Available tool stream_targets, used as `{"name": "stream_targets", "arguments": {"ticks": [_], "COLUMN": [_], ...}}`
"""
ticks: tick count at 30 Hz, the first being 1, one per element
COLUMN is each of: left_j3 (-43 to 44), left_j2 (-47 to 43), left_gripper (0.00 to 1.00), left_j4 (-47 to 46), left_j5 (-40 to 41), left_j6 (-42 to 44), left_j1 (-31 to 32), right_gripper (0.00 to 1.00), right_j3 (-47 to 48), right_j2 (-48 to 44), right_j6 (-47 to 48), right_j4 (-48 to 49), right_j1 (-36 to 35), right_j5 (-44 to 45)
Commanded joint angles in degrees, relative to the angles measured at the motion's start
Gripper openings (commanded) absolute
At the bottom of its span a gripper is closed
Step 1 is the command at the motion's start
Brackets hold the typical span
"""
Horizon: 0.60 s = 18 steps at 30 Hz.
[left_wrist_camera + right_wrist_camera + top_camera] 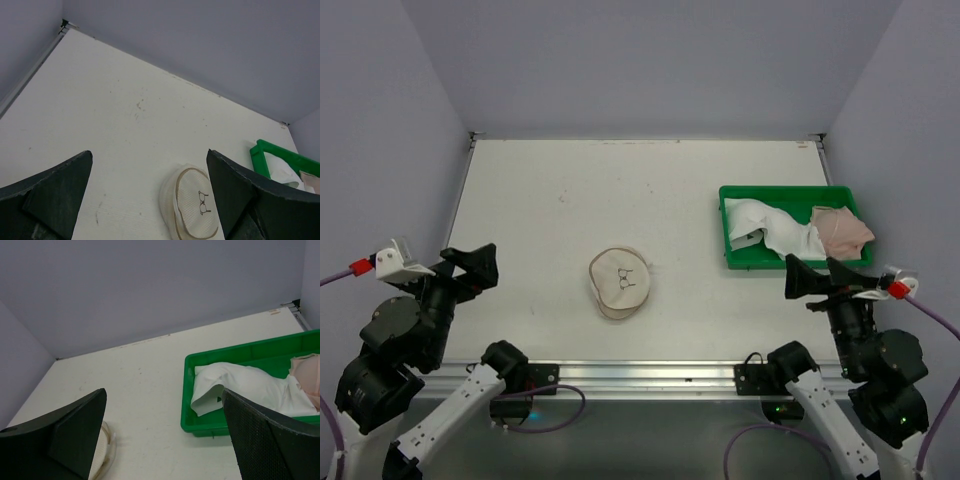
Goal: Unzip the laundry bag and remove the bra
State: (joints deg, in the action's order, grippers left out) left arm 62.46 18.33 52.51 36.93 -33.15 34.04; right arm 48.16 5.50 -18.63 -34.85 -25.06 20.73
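The laundry bag (619, 283) lies flat on the white surface (550, 200), near its front edge and roughly midway between my two arms. Its round mesh face is turned up, showing the small black bra sketch, and the beige zip rim runs around it. The mesh is too pale for me to tell what is inside, and I cannot tell from here whether the zip is fully closed.

My left jaws are spread wide and hold nothing. They hang above the surface well to the left of the bag, and my left wrist view shows the bag low between the two dark fingers (55, 192).

My right jaws are also wide apart and empty, raised at the near right of the surface, just in front of the green tray (724, 232). The tray sits well to the right of the bag. In it lie a crumpled white garment (770, 225), filling the left and middle, and a pale pink garment (840, 230) bunched at the right end, partly over the white one.
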Motion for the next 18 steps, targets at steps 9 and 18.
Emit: {"name": "stream_targets", "arguments": {"ticks": [9, 18], "left_j3": [-6.12, -6.91], "left_j2": [-3.56, -2.07], "left_gripper": [1.0, 1.0], "left_j4": [-1.71, -2.59], "left_j5": [1.57, 0.69], "left_j6": [0.8, 0.27], "left_j1": [0.06, 0.15], "right_gripper": [0.99, 0.99], "right_j3": [-8.08, -8.08], "right_j2": [-13.57, -11.39], "right_j6": [2.29, 1.93], "right_j4": [2.15, 2.33], "right_j1": [0.01, 0.01], "right_j5": [-2.01, -3.59]}}
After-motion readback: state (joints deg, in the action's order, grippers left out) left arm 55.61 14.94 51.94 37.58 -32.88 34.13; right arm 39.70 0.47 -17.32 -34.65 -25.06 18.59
